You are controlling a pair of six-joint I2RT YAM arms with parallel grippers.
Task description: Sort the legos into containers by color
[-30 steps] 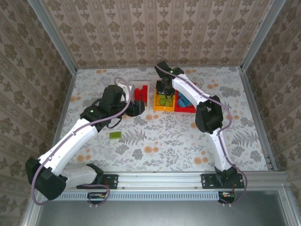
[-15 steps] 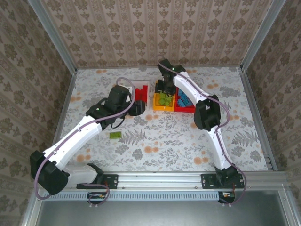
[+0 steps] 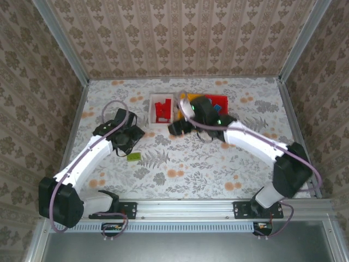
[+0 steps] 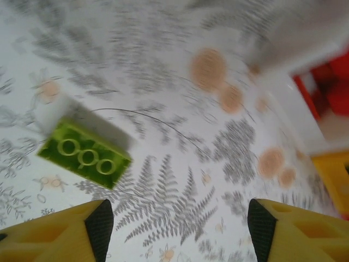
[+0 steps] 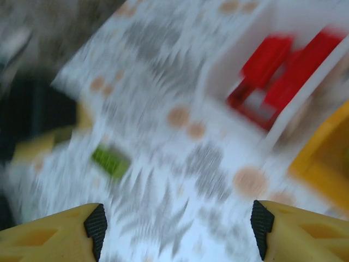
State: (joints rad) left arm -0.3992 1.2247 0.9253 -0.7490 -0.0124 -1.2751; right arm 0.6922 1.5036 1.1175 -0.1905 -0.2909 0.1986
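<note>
One lime green lego (image 3: 133,156) lies alone on the floral table; it also shows as the green lego (image 4: 84,154) and, blurred, as the green lego (image 5: 110,161). My left gripper (image 3: 132,143) hovers just above and behind it, open and empty (image 4: 180,226). My right gripper (image 3: 173,129) hangs open and empty (image 5: 177,229) in front of the containers. The white container (image 3: 152,112) holds red legos (image 3: 162,111). The orange-yellow container (image 3: 184,97) is mostly hidden by the right arm. The red container (image 3: 218,99) sits beside it.
The white container's wall (image 4: 294,103) and a corner of the orange-yellow container (image 4: 335,174) lie to the right of my left gripper. Metal rails edge the table on all sides. Open floral tabletop stretches in front of the green lego.
My right arm swung from over the orange-yellow container down and left, its jaws opening. My left arm pulled back from the white container toward the green lego.
</note>
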